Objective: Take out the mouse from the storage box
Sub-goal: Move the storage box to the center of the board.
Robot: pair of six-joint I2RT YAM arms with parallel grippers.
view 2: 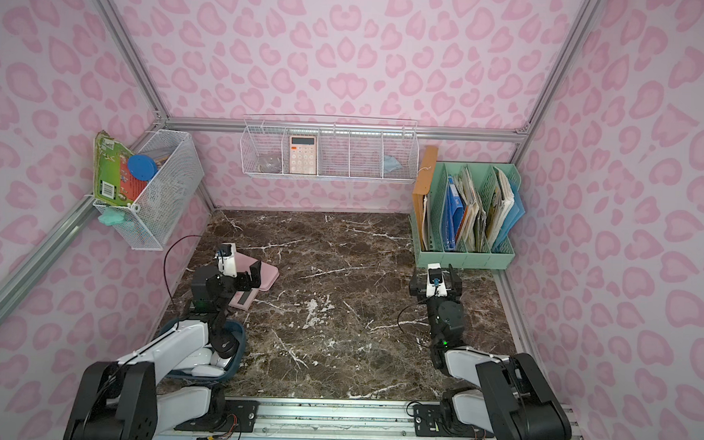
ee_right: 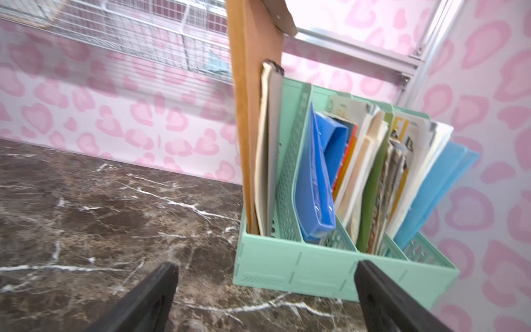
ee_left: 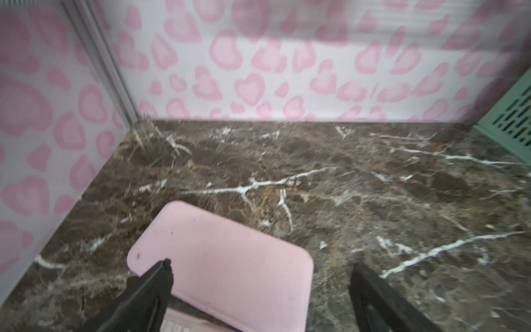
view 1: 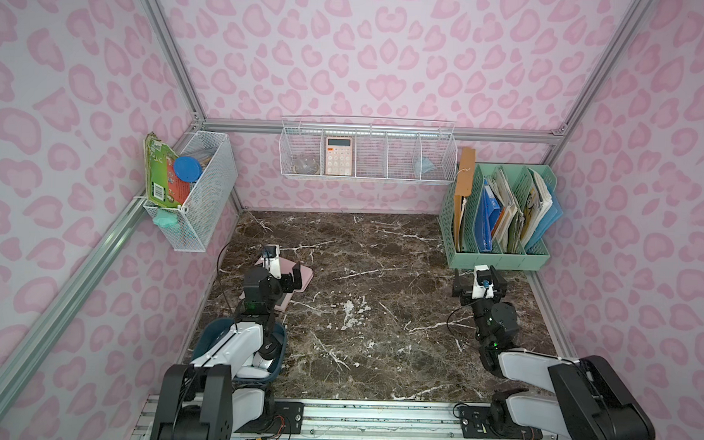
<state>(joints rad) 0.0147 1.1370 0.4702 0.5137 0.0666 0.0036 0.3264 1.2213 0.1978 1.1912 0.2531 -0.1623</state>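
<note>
I hold the left gripper and right gripper spread wide, both empty. White rounded mice lie in the shallow dark blue plastic storage box.

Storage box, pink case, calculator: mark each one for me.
storage box (view 2: 239,348): in a top view, on its dark blue rim.
pink case (ee_left: 224,258): left wrist view, middle of its top face.
calculator (view 1: 338,161): in a top view, on its keypad.
</note>
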